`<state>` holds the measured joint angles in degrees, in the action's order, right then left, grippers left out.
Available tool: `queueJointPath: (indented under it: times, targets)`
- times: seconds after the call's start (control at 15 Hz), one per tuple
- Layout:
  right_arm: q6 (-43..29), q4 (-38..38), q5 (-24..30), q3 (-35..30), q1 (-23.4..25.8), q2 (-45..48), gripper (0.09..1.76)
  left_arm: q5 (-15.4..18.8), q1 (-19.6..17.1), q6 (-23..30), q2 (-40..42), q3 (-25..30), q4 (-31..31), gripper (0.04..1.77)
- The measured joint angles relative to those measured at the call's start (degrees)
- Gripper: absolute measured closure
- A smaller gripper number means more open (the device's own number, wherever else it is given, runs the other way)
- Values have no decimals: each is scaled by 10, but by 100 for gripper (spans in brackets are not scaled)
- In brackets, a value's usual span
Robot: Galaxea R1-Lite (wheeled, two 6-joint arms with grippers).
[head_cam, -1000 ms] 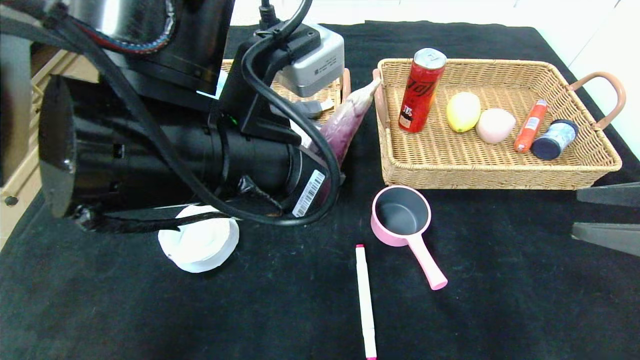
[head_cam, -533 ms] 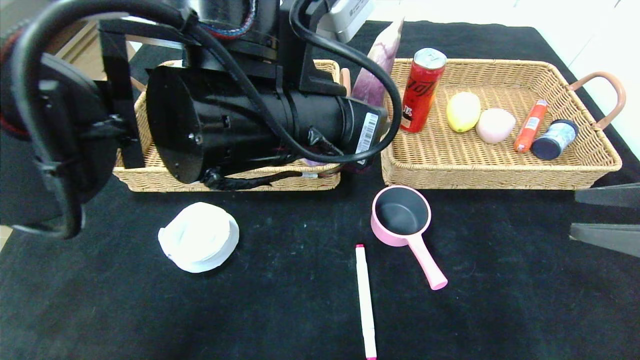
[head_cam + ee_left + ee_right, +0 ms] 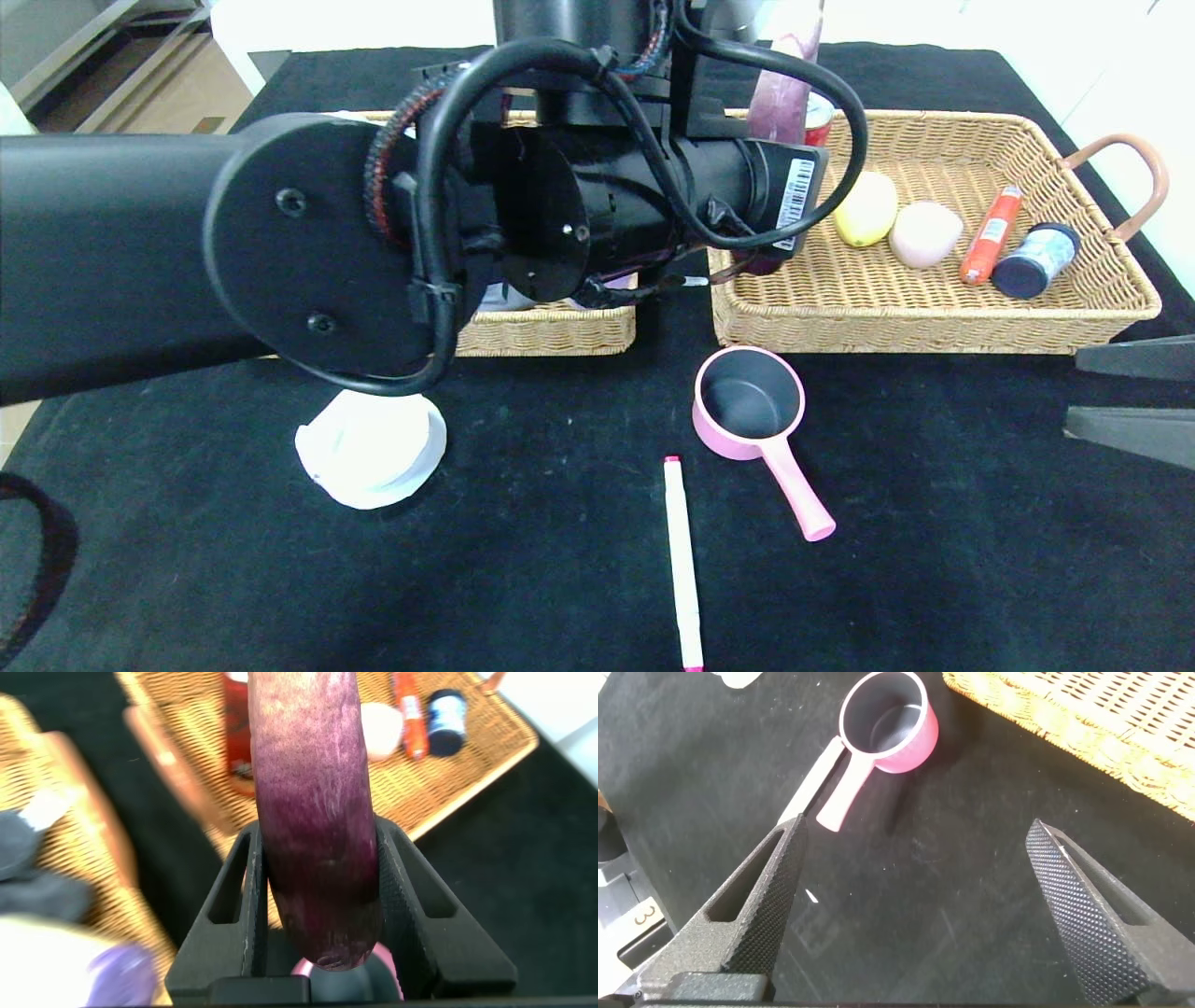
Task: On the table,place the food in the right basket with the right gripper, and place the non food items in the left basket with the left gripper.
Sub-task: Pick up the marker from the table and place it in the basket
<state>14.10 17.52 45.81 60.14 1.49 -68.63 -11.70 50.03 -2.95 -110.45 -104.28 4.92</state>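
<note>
The eggplant is clamped between the fingers of the left gripper, its tip pointing away from the wrist, held aloft just over the left end of the right basket. Beyond the gripper in that basket lie a red can, a lemon, a pale pink fruit, an orange stick and a dark-capped jar. Behind the gripper's wrist sits the left basket; how high the eggplant hangs above the wicker is hard to judge, as the arm hides it. To finish well, the gripper should probably carry on past the can to bare weave, lower, then let go, so the vegetable does not topple the can. The right gripper idles spread wide over the cloth, with the pink pot, marker and white lid on the table.
</note>
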Motion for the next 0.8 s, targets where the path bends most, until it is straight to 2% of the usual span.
queueJointPath:
  times: [0.13, 0.33, 0.47, 0.8]
  targets:
    - [-2, 0, 0, 2, 0, -2, 14, 16, 2, 26, -15, -9, 3, 104]
    - [-2, 0, 0, 3, 0, -5, 14, 22, 2, 55, -26, -11, 13, 104]
    - [-2, 1, 0, 3, 0, -6, 14, 22, 0, 61, -34, -12, 51, 104]
    - [-1, 0, 0, 5, 0, -6, 14, 24, -6, 61, -57, -7, 99, 104]
